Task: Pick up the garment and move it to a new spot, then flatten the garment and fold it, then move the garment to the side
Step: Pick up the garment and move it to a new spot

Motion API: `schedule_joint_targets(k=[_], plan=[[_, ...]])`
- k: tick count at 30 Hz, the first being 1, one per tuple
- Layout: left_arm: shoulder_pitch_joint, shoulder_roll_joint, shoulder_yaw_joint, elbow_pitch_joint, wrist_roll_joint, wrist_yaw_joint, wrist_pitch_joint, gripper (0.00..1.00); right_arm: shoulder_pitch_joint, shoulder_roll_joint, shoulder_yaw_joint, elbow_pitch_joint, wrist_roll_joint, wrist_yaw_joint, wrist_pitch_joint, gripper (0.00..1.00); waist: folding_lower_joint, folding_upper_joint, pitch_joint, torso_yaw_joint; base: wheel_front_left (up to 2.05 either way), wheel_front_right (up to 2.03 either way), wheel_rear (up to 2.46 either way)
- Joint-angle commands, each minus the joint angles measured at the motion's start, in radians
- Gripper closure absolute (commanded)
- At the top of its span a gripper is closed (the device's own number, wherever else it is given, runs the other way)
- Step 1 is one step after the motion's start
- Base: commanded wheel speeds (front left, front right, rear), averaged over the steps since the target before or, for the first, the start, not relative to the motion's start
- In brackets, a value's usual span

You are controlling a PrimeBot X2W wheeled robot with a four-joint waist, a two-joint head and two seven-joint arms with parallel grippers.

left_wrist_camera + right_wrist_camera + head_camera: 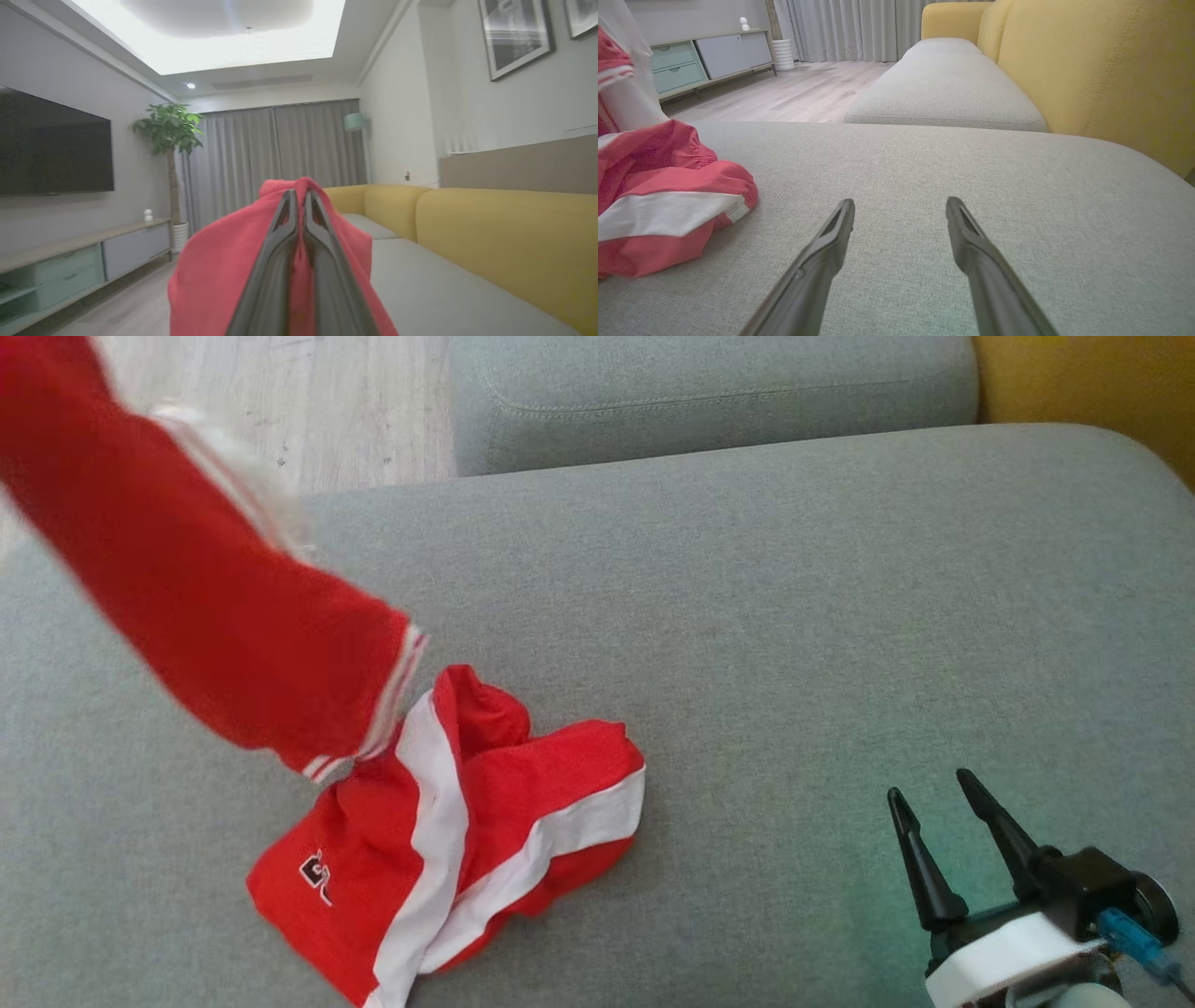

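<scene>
The garment (439,840) – red with broad white bands and a small dark logo – is seen partly raised and partly lying on the grey sofa seat cushion (794,616). In the head view a long red portion ending in a white-striped hem is held up at the upper left, blurred, with its hem hanging just above the bunched remainder. That remainder is crumpled on the cushion's left half, its folds overlapped and one white band running diagonally across it. The left gripper (299,193) is shown in its wrist view with the jaws closed on a pinch of the red fabric. The cloth is draped down both sides of the fingers, and the sofa's yellow backrest (504,233) is seen to the right. The right gripper (929,784) is found at the lower right of the head view, jaws spread wide and nothing held between them. It is placed over bare cushion well apart from the garment, and whether the cushion is touched cannot be told. In the right wrist view the heap lies at the far left, a gathered elastic edge visible – a second grey cushion (945,93) and pale wood floor (794,93) are recorded beyond.
</scene>
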Motion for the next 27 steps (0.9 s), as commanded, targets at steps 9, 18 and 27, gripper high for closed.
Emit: schedule_joint_targets(k=[9, 18, 27], plan=[[-0.095, 0.206, 0.157, 0.23, 0.065, -0.012, -0.076, 1.0, -0.038, -0.025, 0.015, -0.039, -0.001, 0.008, -0.011, 0.0, 0.0, 0.0, 0.033, 0.009, 0.0, 0.0, 0.0], [-0.046, 0.118, 0.094, 0.414, 0.01, -0.105, -0.097, 1.0, -0.058, -0.028, 0.021, -0.041, 0.0, 0.008, -0.013, 0.0, 0.0, 0.0, 0.074, 0.022, 0.0, 0.0, 0.0], [0.003, 0.014, 0.028, 0.589, -0.015, -0.142, -0.106, 1.0, -0.09, -0.037, 0.042, -0.044, 0.003, 0.008, -0.015, 0.0, 0.0, 0.0, 0.13, 0.006, 0.0, 0.0, 0.0]])
